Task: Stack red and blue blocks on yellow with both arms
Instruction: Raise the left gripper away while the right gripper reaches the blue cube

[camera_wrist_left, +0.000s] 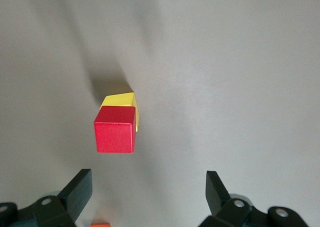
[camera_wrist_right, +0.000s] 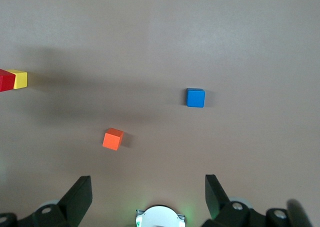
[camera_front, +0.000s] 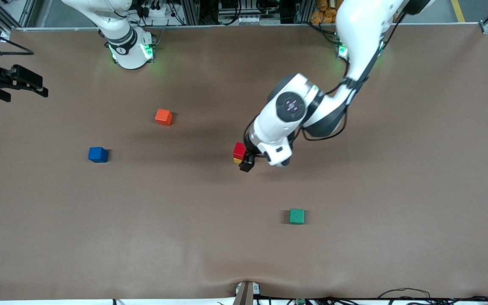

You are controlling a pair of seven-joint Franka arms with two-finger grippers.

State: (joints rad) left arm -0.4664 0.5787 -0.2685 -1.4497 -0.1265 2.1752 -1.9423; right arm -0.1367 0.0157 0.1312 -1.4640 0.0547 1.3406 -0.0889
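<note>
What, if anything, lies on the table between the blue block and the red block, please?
Nothing: in the front view the table is bare between the blue block and the red block, which sits on the yellow block.

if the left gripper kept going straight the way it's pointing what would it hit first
Probably the red block: the left gripper, open, points down at the red block stacked on the yellow block; depth is unclear.
</note>
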